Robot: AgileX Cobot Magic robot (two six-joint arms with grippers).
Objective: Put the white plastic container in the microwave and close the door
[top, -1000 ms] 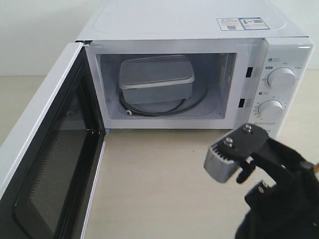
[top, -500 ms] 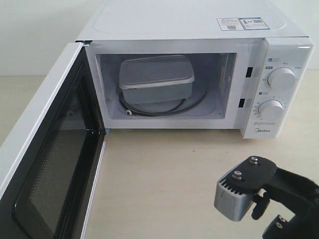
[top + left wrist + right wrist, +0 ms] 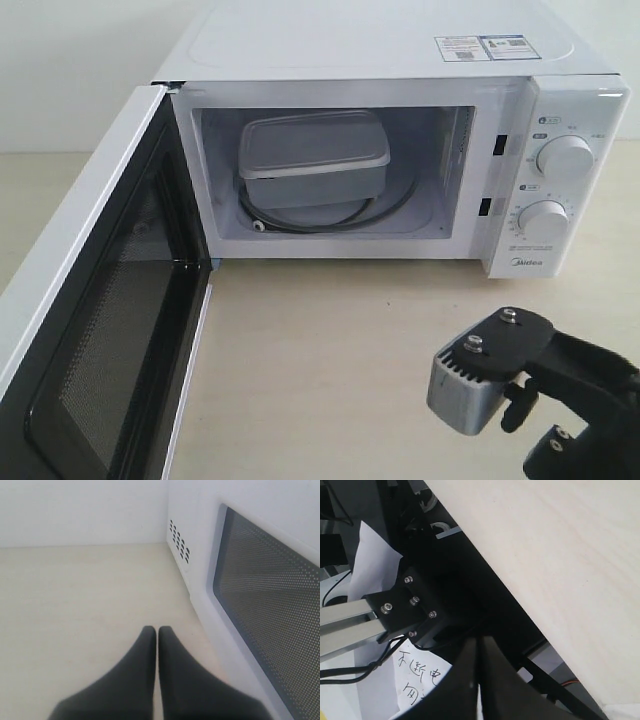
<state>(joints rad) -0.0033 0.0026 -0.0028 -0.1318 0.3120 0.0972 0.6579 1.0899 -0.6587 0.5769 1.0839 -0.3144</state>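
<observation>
With the white plastic container [image 3: 313, 160] lying in the nine-o'clock half of the microwave [image 3: 380, 50], the left gripper [image 3: 158, 630], jaws pressed together empty, should push the open seven-o'clock door [image 3: 100, 330] near its free edge in one smooth arc, clear of the right gripper [image 3: 480, 641], likewise pinched empty.

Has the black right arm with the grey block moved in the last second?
Yes. The right arm has drawn back from the white boxy microwave, now farther below its lower round knob in the exterior view.
</observation>
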